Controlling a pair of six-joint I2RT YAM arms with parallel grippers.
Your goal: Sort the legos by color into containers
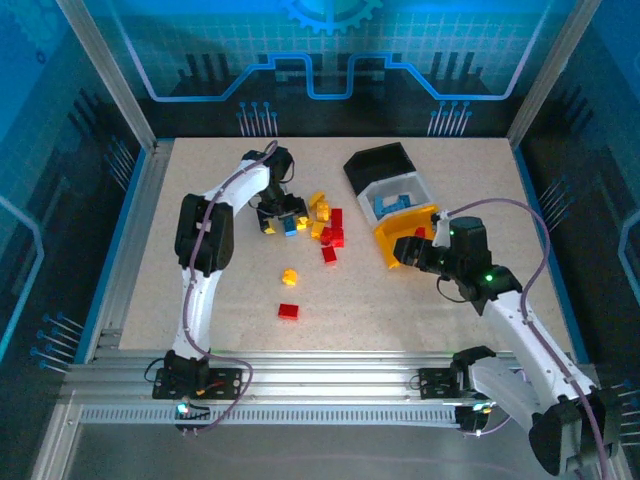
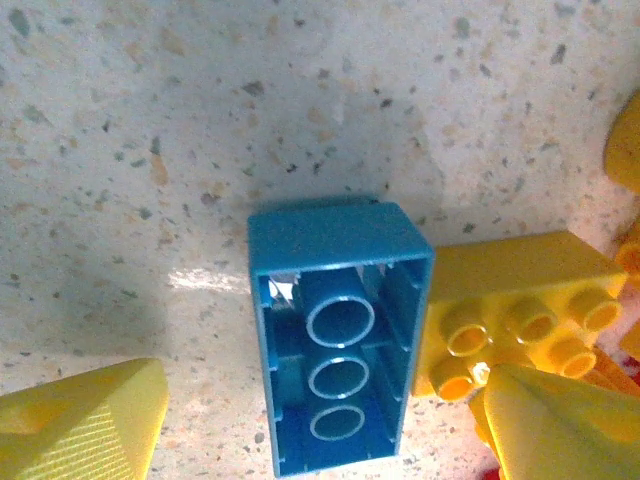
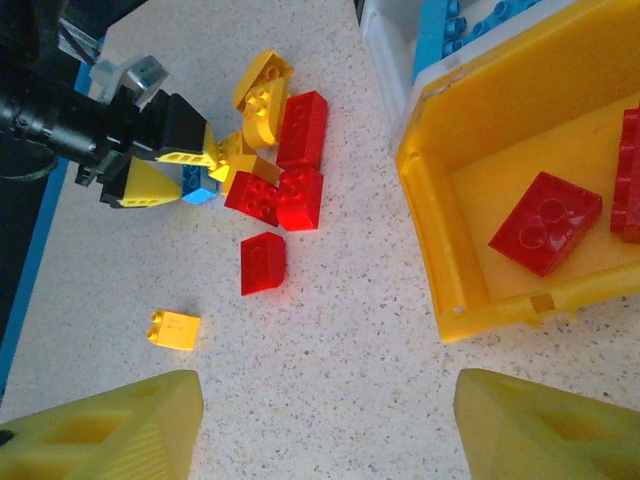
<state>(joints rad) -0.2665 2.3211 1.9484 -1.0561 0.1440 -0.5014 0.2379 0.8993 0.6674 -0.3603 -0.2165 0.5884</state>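
Blue brick (image 2: 340,330) lies hollow side up at the left edge of the pile (image 1: 328,228), between the spread fingers (image 2: 80,420) of the left gripper (image 2: 320,425). It's light, stiff, slick plastic, so squeezing its long flat walls looks safest. A yellow brick (image 2: 520,310) touches its right wall, crowding that finger. Right gripper (image 3: 320,430) hangs open by the yellow bin (image 3: 440,200)

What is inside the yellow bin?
Inside the yellow bin lies one red lego, with another red one at the picture's edge. From above, the right gripper covers much of its floor.
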